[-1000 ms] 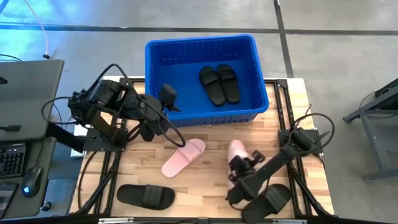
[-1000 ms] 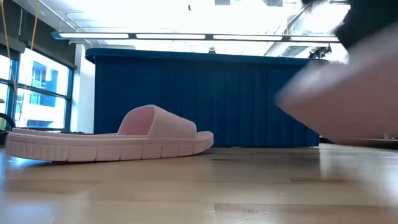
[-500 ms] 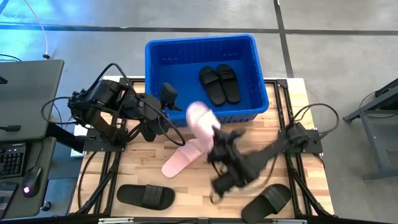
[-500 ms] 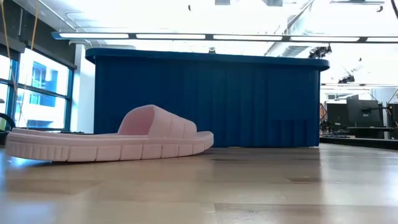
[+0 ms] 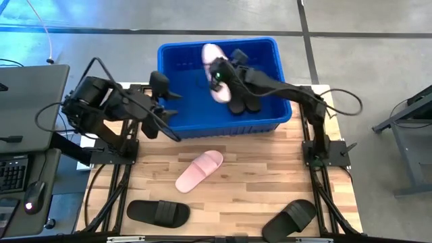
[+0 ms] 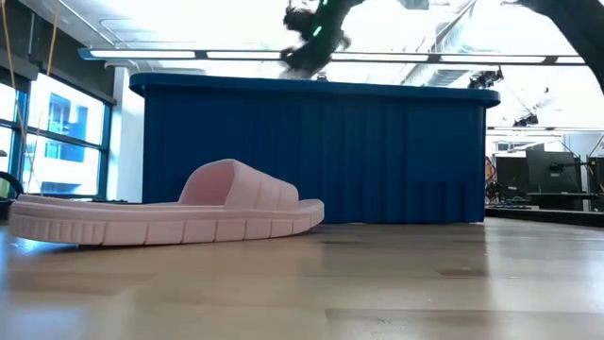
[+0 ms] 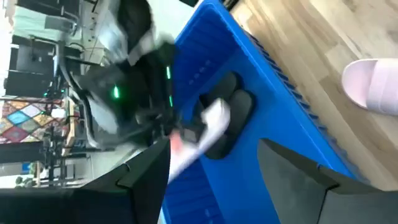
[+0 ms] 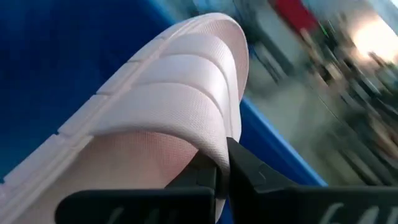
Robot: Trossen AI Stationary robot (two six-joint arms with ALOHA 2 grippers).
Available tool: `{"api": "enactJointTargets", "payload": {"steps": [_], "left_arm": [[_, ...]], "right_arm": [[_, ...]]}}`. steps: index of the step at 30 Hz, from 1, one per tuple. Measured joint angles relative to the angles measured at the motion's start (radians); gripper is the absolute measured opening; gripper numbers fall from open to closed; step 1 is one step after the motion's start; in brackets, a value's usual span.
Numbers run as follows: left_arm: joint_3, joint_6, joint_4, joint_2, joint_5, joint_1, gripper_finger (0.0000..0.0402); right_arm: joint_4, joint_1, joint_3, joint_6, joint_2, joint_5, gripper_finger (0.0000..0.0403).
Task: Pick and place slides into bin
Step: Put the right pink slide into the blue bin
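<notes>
Right gripper (image 5: pixel 223 75), clamped on a pink slide (image 5: pixel 214 62), just swung from the table's 5 o'clock to over the blue bin (image 5: pixel 169 61), so drop's next; left gripper (image 5: pixel 162 101) hangs open.

Overhead and table-level views, both on the bin (image 5: pixel 217 84) (image 6: pixel 316 156).

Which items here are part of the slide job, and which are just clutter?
Job:
- blue bin, two black slides inside
- pink slide in right gripper, over bin
- pink slide on table
- two black slides at near edge

Clutter:
- keyboard, mouse
</notes>
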Motion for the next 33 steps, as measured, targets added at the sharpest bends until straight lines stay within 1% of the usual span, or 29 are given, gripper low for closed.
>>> {"api": "enactJointTargets", "payload": {"steps": [3, 4, 6, 8, 12, 14, 16, 20, 23, 26, 31, 33], "left_arm": [[0.000, -0.022, -0.001, -0.010, 0.007, 0.000, 0.0232], [0.000, -0.024, -0.001, -0.013, 0.008, 0.000, 0.0232], [0.000, -0.024, -0.001, -0.019, 0.008, 0.000, 0.0232], [0.000, -0.024, -0.001, -0.026, 0.008, 0.000, 0.0232], [0.000, -0.030, -0.001, -0.028, 0.008, 0.000, 0.0232], [0.000, -0.050, -0.001, -0.027, 0.013, 0.000, 0.0232], [0.000, -0.062, -0.001, -0.028, 0.016, 0.000, 0.0232], [0.000, -0.082, -0.001, -0.028, 0.018, 0.000, 0.0232], [0.000, -0.102, -0.001, -0.028, 0.018, 0.000, 0.0232], [0.000, -0.103, -0.001, -0.028, 0.019, 0.000, 0.0232], [0.000, -0.130, -0.001, -0.028, 0.021, 0.000, 0.0232], [0.000, -0.151, -0.001, -0.028, 0.054, 0.000, 0.0232]], "right_arm": [[0.382, -0.053, -0.113, -0.134, 0.030, -0.200, 0.0000], [0.466, -0.065, -0.137, -0.148, 0.041, -0.237, 0.0000], [0.562, -0.084, -0.172, -0.159, 0.078, -0.246, 0.0000], [0.577, -0.102, -0.189, -0.142, 0.124, -0.250, 0.0000], [0.594, -0.144, -0.191, -0.049, 0.212, -0.354, 0.0000], [0.603, -0.158, -0.191, -0.023, 0.253, -0.375, 0.0000], [0.598, -0.163, -0.191, -0.041, 0.291, -0.376, 0.0000], [0.582, -0.162, -0.191, -0.171, 0.322, -0.390, 0.0014], [0.542, -0.162, -0.190, -0.193, 0.322, -0.394, 0.0038], [0.515, -0.162, -0.190, -0.156, 0.322, -0.400, 0.0072], [0.509, -0.162, -0.190, -0.120, 0.321, -0.428, 0.0143], [0.510, -0.155, -0.190, -0.114, 0.321, -0.422, 0.0171]]}}
